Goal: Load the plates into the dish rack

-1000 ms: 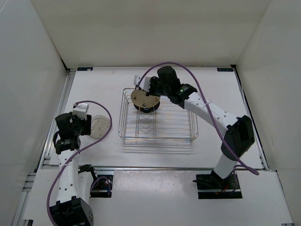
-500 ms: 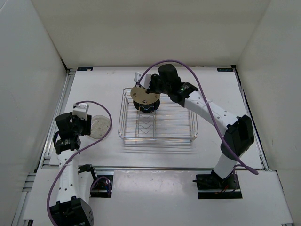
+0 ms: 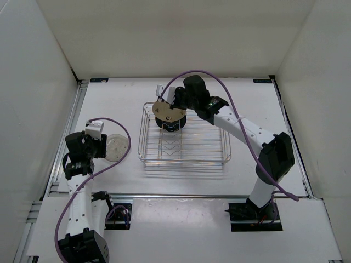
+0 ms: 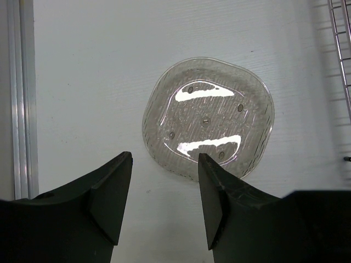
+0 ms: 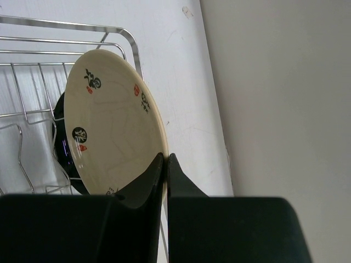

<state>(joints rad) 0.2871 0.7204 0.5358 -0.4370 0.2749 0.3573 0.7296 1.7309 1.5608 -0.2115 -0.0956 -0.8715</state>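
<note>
Overall white bench, white walls. Right gripper clamps cream plate over dish rack; left gripper spread, glass plate near left edge.

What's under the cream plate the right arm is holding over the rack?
A black plate in the dish rack, mostly covered by the cream plate. Its slot cannot be seen.

Plates at a chrome wire rack.
The cream plate, marked with dark and red signs, tilts on edge over the rack's far left corner, its rim pinched by the right gripper. The black plate sits in the rack just beneath. The glass plate lies flat, left of the rack.
</note>
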